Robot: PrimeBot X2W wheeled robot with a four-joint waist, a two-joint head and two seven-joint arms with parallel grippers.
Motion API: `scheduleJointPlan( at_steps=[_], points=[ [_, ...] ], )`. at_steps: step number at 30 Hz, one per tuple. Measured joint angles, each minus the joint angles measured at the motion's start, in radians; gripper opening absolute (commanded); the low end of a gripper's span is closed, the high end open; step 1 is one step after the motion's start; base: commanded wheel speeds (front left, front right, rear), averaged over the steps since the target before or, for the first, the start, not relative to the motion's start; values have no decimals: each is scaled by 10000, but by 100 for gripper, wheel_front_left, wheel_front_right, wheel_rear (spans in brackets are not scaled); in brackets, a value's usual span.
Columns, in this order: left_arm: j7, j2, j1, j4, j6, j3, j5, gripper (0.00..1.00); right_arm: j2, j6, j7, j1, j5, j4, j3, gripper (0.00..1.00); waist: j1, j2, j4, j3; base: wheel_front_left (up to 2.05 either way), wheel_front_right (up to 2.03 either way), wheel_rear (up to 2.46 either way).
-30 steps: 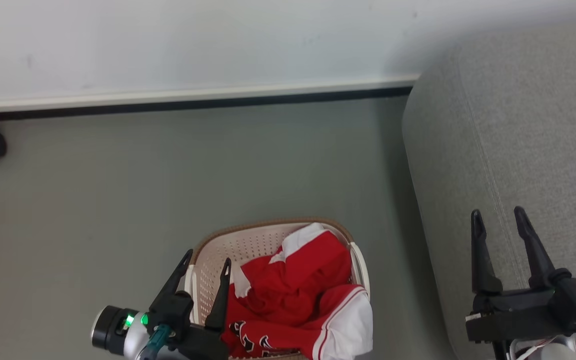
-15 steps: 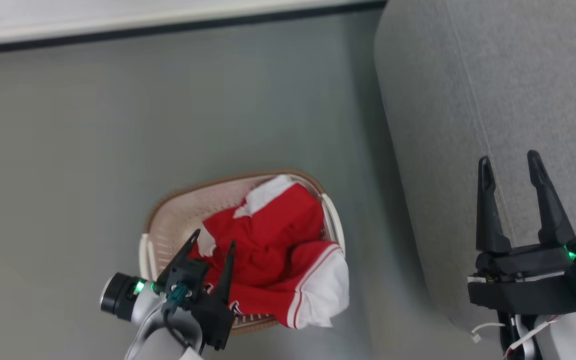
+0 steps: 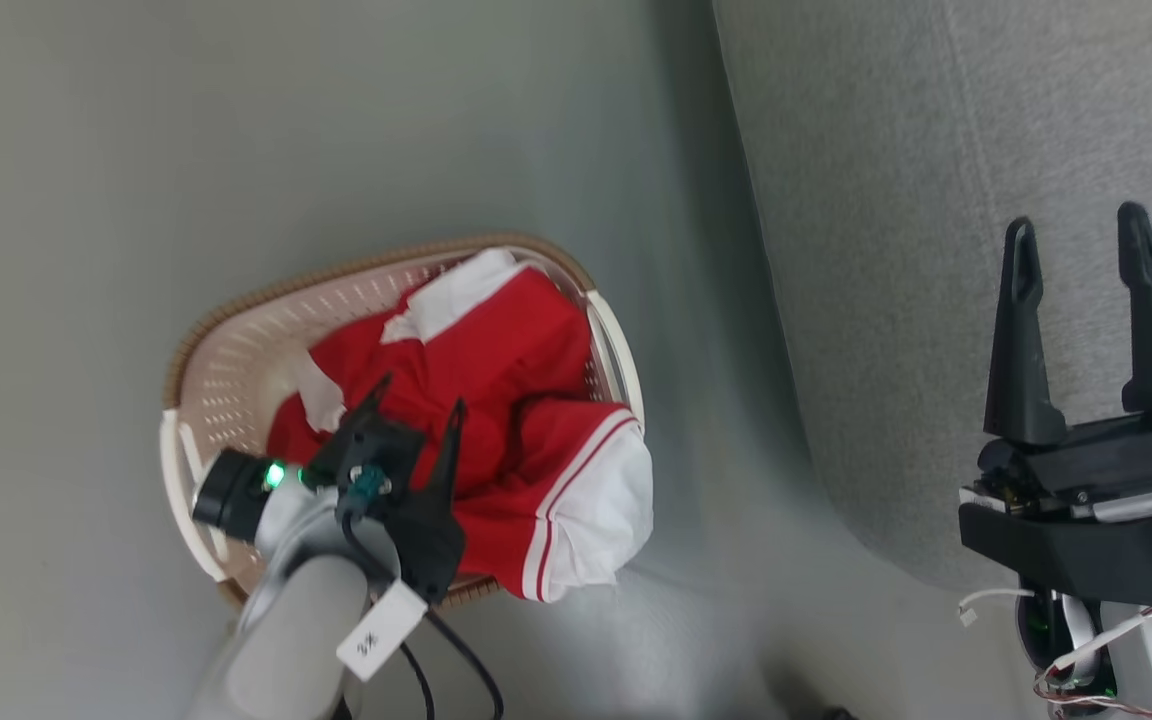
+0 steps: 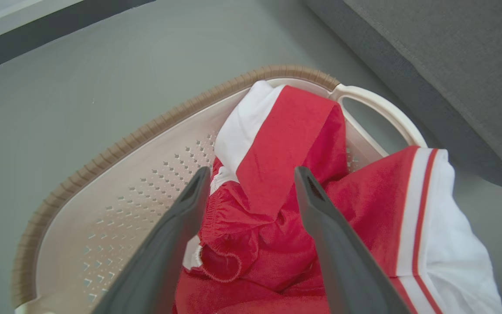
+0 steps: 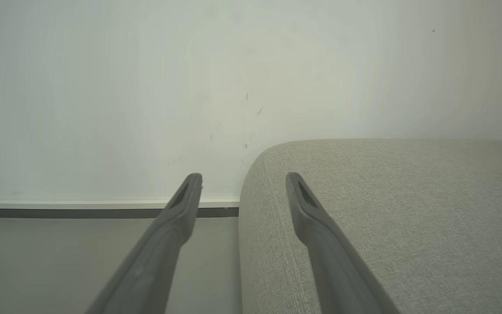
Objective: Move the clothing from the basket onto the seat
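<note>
Two long dark fingers (image 4: pixel 177 235) of the left gripper (image 3: pixel 421 395) stand spread wide apart. They are poised over the red heap with a fold of cloth lying between them, and nothing is pinched. I cannot tell whether the tips touch the fabric. They point away toward the far side of the basket (image 3: pixel 266 295).

The clothing (image 3: pixel 516 370) lies bundled inside the basket, filling its right half. Its long line runs from a white panel up against the far rim to a white hem with red stripes at the near right. That hem spills over the rim on the side facing the seat (image 3: pixel 886 200). In the left wrist view a gathered, elastic-looking edge shows just under the left finger.

The basket sits on the grey floor (image 3: pixel 236 130), its oval lying roughly left to right with the right end a little farther off. One cream handle shows at the right and another at the left. It stands near the seat but apart from it, with a strip of floor between them.

A green light (image 3: pixel 274 474) glows on the left wrist, and a white tag (image 3: pixel 381 628) hangs from the pale forearm.

Off to the right, the right gripper (image 3: pixel 1076 220) hovers above the seat's near edge. Its fingers are equally wide apart and hold nothing. They point toward the pale wall (image 5: pixel 146 87) and its skirting board (image 5: pixel 81 205).
</note>
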Motion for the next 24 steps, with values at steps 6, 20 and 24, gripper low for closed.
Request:
scheduleJointPlan(
  at_steps=[6,20,24],
  points=[
    [232,-6,-948,328,-56,-21,12,100,132,0,0,-396,0,-286,-4,100,0,1,-225,938,0,0,0],
    [556,209,-2928,1166,33,380,54,100,428,0,0,-1659,0,-727,-217,100,1,0,-553,3207,0,0,0],
    [539,190,-3144,1415,48,441,48,100,476,4,0,-1758,-4,-633,-221,100,0,0,-623,3658,0,0,0]
  ],
)
